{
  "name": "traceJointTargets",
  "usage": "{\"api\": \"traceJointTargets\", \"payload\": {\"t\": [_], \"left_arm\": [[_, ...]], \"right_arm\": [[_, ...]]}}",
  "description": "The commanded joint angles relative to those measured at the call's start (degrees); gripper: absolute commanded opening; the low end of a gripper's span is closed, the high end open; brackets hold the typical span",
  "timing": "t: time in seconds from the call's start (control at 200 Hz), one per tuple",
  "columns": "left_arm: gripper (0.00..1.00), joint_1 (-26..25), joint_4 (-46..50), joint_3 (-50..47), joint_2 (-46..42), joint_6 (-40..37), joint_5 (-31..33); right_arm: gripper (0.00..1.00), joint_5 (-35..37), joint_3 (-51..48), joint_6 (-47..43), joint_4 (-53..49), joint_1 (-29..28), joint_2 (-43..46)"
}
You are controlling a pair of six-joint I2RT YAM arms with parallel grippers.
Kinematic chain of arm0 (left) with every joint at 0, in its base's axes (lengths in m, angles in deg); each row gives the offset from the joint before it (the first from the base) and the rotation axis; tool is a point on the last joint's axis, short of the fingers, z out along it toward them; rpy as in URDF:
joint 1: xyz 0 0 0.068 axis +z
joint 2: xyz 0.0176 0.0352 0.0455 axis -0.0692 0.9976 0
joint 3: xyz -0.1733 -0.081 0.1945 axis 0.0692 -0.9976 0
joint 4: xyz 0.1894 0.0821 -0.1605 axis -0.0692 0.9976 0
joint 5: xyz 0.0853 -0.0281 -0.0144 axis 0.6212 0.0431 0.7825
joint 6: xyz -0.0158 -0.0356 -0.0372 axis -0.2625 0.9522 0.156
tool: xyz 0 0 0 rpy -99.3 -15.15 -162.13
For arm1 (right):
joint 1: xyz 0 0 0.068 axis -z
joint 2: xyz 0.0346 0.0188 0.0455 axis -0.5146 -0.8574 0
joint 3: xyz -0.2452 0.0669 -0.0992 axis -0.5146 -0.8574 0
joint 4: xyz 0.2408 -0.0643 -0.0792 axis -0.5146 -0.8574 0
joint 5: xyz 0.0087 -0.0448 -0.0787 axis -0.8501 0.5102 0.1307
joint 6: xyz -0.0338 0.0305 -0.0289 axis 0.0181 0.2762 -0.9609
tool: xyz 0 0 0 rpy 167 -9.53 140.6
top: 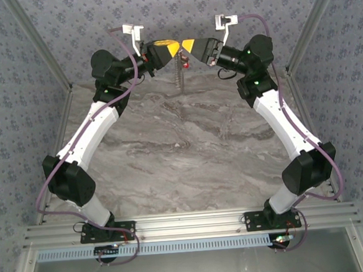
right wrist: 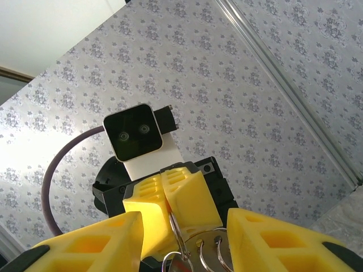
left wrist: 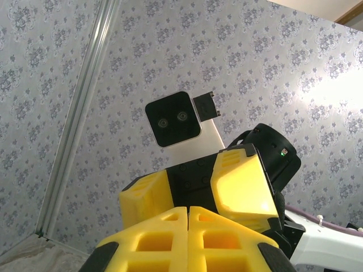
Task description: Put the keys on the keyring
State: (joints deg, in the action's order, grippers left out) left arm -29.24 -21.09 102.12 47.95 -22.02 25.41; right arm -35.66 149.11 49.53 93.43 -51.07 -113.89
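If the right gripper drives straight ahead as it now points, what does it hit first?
Most likely the keyring pinched by the shut left gripper, right ahead of the right gripper; depth is unclear.

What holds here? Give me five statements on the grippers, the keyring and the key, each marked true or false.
1. The left gripper is shut on the keyring. True.
2. The keyring lies flat on the table. False: it hangs in the air where the grippers meet.
3. The right gripper has its fingers pressed together. False: they stand apart, either side of the left fingertips.
4. The two grippers meet tip to tip above the table's far end. True.
5. The red key hangs just below the grippers. True.
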Motion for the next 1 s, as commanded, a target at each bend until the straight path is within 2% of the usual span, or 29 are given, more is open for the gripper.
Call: {"api": "traceJointTargets", "payload": {"t": [0.0, 0.595, 0.994], "left_arm": [[0.00, -0.45, -2.84, 0.83, 0.32, -0.26, 0.95], [0.00, -0.21, -2.25, 2.12, 1.37, -0.53, 1.19], [0.00, -0.21, -2.25, 1.86, 1.03, -0.54, 1.23]], "right_arm": [[0.43, -0.27, 1.55, 0.36, 1.87, -0.27, -0.41], [0.34, -0.80, -1.11, 0.52, 2.00, -0.95, 0.04], [0.33, -0.37, -4.14, 0.43, 1.83, -1.00, 1.25]]}}
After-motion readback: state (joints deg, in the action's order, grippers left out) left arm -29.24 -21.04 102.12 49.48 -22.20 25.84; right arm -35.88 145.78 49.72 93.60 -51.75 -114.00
